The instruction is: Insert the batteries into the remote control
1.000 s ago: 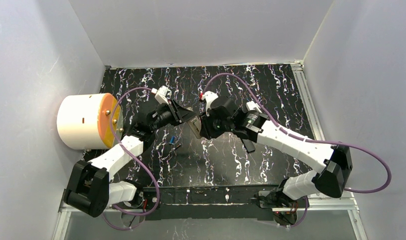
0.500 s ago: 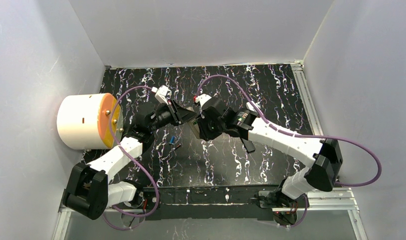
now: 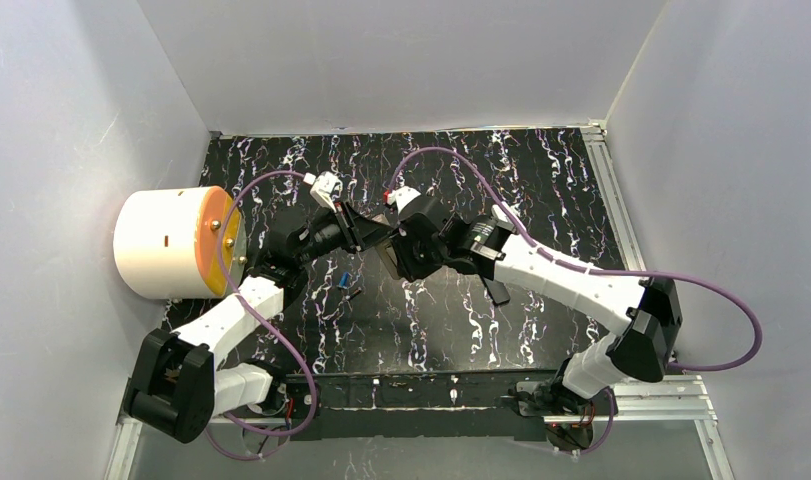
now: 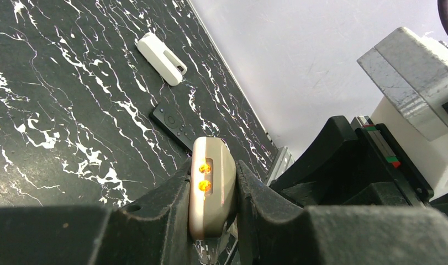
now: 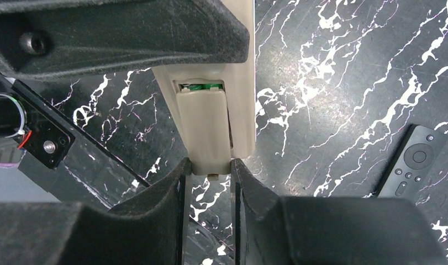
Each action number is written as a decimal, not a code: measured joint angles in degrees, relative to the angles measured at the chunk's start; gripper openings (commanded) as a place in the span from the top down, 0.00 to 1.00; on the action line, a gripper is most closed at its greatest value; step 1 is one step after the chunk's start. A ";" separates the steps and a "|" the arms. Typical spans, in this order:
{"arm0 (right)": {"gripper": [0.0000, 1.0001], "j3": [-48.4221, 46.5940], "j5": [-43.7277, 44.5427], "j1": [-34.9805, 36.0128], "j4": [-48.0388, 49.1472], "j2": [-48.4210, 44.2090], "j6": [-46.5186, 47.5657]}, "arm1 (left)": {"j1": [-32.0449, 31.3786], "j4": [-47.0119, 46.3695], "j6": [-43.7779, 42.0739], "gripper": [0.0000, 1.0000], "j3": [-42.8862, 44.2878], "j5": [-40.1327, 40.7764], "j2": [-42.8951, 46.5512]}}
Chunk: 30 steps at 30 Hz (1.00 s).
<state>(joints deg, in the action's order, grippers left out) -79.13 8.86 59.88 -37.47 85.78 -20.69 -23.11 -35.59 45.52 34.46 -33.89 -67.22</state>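
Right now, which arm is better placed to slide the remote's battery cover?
Right. The right gripper pinches the cover at its end, with a green battery showing past it. The left gripper clamps the remote itself, so it serves as the brace.

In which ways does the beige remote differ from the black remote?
The beige remote is clamped in the left gripper, its cover pinched by the right gripper; the black remote lies free on the table. The beige remote shows its back, a green battery inside; the black remote shows its buttons. Both are slim bars.
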 measured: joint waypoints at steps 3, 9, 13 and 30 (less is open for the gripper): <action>0.75 -0.72 0.33 0.13 -0.33 0.66 -0.02 | 0.00 0.00 -0.15 1.00 0.00 -0.22 0.00; 0.75 -1.36 0.92 0.24 -0.85 1.81 -0.17 | -0.13 -0.15 -0.42 1.00 0.00 -0.26 0.00; 0.75 -2.27 1.16 0.26 -1.92 2.38 -0.20 | -0.35 -0.22 -0.46 1.00 0.00 -0.20 -0.11; 0.75 -3.69 1.88 0.31 -3.61 3.85 -1.27 | -0.66 0.46 -0.09 1.00 0.00 0.72 -0.90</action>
<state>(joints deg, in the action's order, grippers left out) -82.83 10.74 60.18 -41.08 89.62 -21.96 -23.77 -35.14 45.43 34.46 -33.17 -68.12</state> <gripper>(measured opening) 0.354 0.246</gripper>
